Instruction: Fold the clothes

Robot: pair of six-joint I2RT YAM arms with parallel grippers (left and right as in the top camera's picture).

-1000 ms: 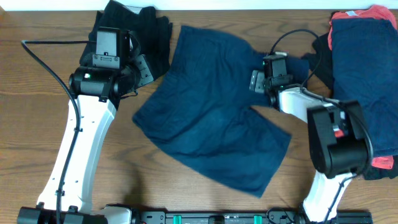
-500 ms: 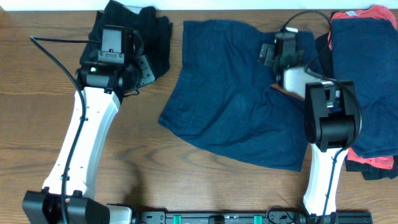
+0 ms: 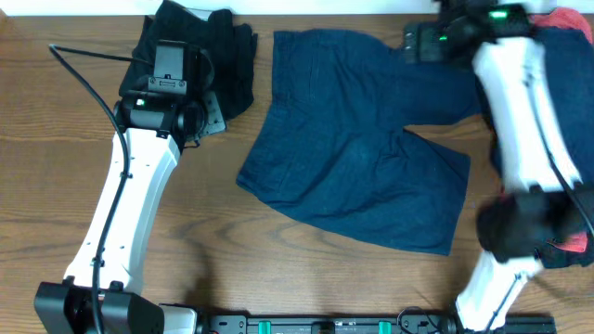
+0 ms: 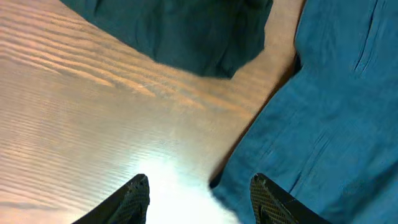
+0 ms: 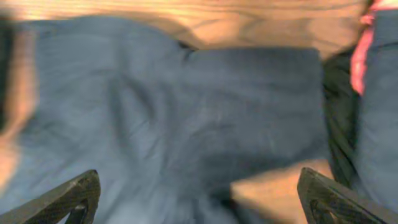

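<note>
Item 1: navy shorts (image 3: 362,158), flat, frame centre, unfolded.
Left gripper (image 4: 199,193): half spread, empty, over table (image 4: 93,93) beside shorts edge.
Right gripper (image 5: 202,196): jaws wide, seemingly empty; view blurred.
Risk I note: off-hem pinch drags shorts, bunching them.

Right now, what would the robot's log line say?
left gripper: open, empty, over table | right gripper: open, empty, above navy shorts | shorts: spread out, not folded
</note>
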